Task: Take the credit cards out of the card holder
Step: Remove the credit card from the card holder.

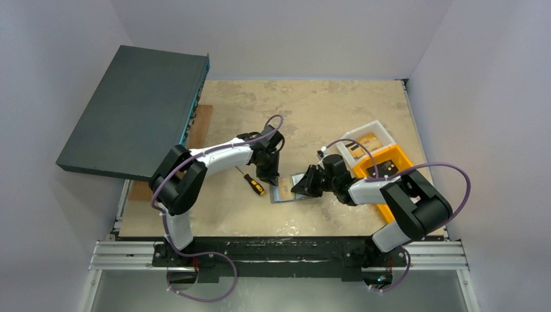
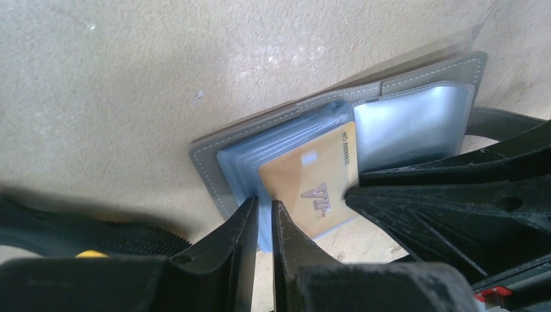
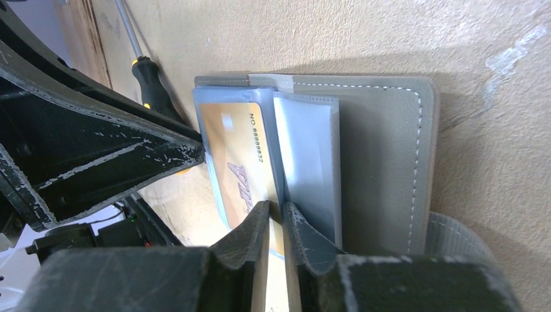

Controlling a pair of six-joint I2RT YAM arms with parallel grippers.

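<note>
The grey card holder (image 1: 286, 193) lies open on the table between both grippers. Its pale blue plastic sleeves (image 2: 240, 166) fan out over the grey cover (image 3: 383, 162). A gold credit card (image 2: 312, 185) marked VIP sits in the top sleeve (image 3: 237, 156). My left gripper (image 2: 265, 207) is closed to a thin gap with the near corner of the blue sleeves between its fingertips. My right gripper (image 3: 277, 209) pinches the sleeve edge at the fold beside the gold card. Seen from above, the left gripper (image 1: 268, 177) and right gripper (image 1: 304, 185) meet over the holder.
A black-and-yellow screwdriver (image 1: 251, 181) lies just left of the holder. An orange bin (image 1: 390, 166) and a white tray (image 1: 367, 143) stand at the right. A large dark flat box (image 1: 133, 110) overhangs the far left, beside a wooden board (image 1: 198, 127).
</note>
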